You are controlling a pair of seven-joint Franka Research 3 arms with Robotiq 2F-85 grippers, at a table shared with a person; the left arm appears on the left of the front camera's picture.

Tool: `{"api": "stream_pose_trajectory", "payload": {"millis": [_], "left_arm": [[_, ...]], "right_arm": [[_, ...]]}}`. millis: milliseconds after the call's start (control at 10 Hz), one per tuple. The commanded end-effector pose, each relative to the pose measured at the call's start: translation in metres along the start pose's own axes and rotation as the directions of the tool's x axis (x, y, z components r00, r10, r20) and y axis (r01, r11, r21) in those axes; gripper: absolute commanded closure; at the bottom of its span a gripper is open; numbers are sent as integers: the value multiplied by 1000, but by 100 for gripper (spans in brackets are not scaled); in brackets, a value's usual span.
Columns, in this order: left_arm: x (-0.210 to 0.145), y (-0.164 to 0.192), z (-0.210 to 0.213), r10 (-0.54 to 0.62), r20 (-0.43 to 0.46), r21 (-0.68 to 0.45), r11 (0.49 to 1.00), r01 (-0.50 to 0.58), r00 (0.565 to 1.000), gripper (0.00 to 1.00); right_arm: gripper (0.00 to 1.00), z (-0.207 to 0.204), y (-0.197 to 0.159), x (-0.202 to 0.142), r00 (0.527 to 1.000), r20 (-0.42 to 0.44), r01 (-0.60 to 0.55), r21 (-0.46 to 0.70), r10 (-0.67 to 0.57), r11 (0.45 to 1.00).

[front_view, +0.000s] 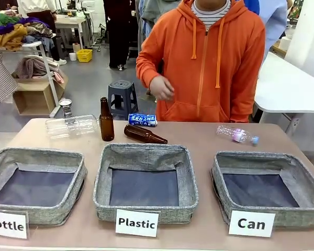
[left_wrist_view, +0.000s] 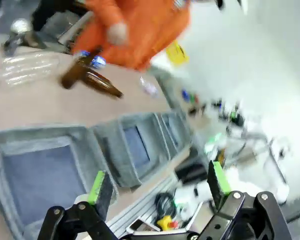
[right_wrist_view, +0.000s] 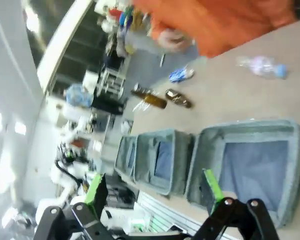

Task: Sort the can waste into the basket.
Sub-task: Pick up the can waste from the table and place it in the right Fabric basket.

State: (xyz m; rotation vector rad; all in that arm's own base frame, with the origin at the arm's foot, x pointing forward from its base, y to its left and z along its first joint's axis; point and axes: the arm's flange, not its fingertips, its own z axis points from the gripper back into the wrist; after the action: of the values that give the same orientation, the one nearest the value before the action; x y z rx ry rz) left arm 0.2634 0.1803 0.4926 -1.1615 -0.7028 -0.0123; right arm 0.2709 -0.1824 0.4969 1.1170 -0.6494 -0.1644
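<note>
Three grey fabric baskets line the near edge of the worktop (front_view: 199, 137), with narrow gaps between them. The Can basket (front_view: 217, 178) sits at the near right corner. Its dark lining lies open to view, and its white sign (front_view: 251, 224) reads "Can" in black. The middle basket (front_view: 102, 178) is signed "Plastic" and the left basket (front_view: 81, 180) "Bottle".

A bare strip of worktop runs between the baskets and the things along the far edge. The blue can (front_view: 142, 119) lies on its side at the middle of the far edge, well apart from the Can basket. Its white lettering is too small to read. Just in front of it lies a brown bottle (front_view: 145, 134), and another brown bottle (front_view: 106, 120) stands upright beside that. The silver can (front_view: 66, 106) seems to stand at the far left corner behind a clear bottle (front_view: 70, 125) lying flat, though its base is hidden. A second clear bottle (front_view: 237, 135), with a pink label and blue cap, lies near the far right corner beyond the Can basket.

A person in an orange hoodie (front_view: 209, 68) stands at the far edge, one hand (front_view: 161, 88) held above the blue can without touching it.

In its wrist view, the left tool (left_wrist_view: 157, 185) is spread wide and grasps nothing, raised above the near edge. The right tool (right_wrist_view: 154, 187) is likewise released and bare, high over the Can basket's side of the worktop.
</note>
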Motion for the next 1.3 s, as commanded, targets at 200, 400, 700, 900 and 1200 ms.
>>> {"api": "stream_pose_trajectory", "payload": {"millis": [200,400,700,900,1200], "left_arm": [[-73,33,-38,198,276,-136,977,-166,940,0],[-14,58,37,192,185,-50,981,-186,964,0],[-14,58,37,192,185,-50,981,-186,964,0],[-14,58,37,192,185,-50,981,-186,964,0],[49,75,16,78,127,90,992,-90,989,0]], "right_arm": [[0,-10,-46,-25,985,156,88,-129,-68,988],[0,26,-46,-1,988,117,110,-39,-105,993],[0,26,-46,-1,988,117,110,-39,-105,993],[0,26,-46,-1,988,117,110,-39,-105,993],[0,26,-46,-1,988,117,110,-39,-105,993]]}}
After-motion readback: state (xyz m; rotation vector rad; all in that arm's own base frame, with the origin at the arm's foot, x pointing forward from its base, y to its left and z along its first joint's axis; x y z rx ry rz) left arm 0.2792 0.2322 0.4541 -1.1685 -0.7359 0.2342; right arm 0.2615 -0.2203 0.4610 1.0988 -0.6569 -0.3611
